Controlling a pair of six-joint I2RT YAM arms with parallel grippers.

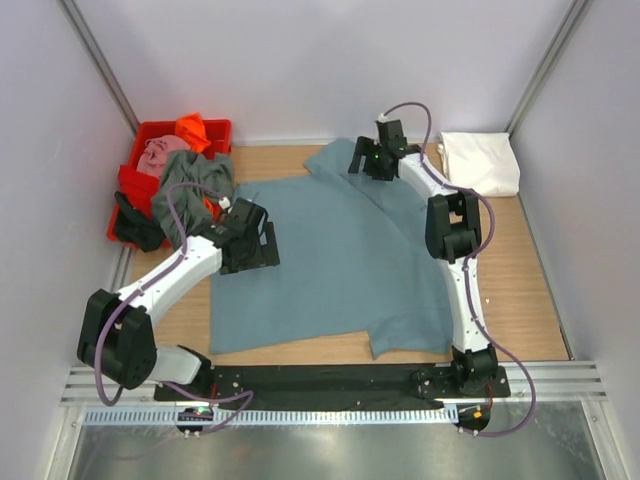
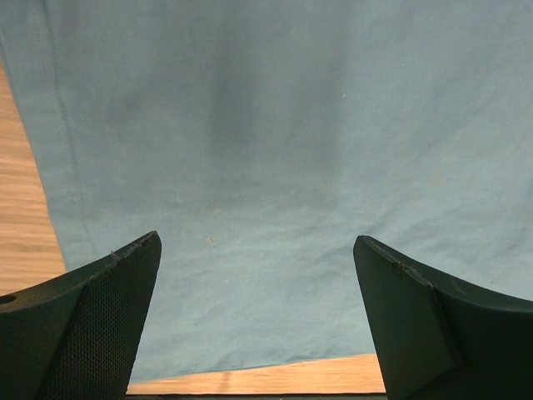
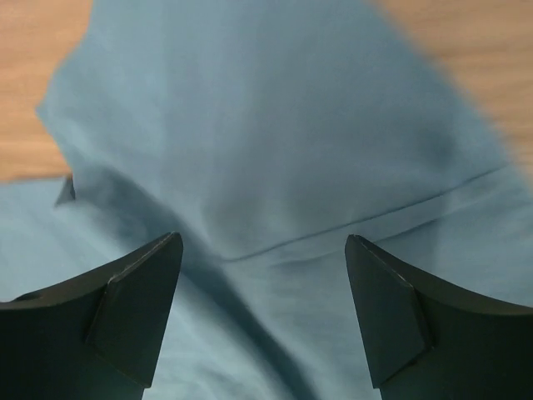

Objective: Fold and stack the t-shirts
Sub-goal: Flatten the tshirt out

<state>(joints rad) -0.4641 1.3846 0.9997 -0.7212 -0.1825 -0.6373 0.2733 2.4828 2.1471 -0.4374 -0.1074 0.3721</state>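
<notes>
A dusty teal-blue t-shirt (image 1: 340,260) lies spread on the wooden table (image 1: 530,300). My left gripper (image 1: 262,240) is open over the shirt's left edge; in its wrist view (image 2: 256,250) flat cloth (image 2: 275,125) fills the frame, with wood to the left and below. My right gripper (image 1: 365,160) is open over the shirt's far end; its wrist view (image 3: 263,250) shows a seam and a fold of the cloth (image 3: 275,142). A folded white t-shirt (image 1: 480,162) lies at the back right. Grey-green (image 1: 192,185), pink (image 1: 160,152) and orange (image 1: 193,130) shirts lie in the tub.
A red plastic tub (image 1: 135,185) stands at the back left, with dark cloth (image 1: 135,225) hanging over its near edge. White walls close in the table on three sides. A black mat (image 1: 330,382) runs along the near edge by the arm bases.
</notes>
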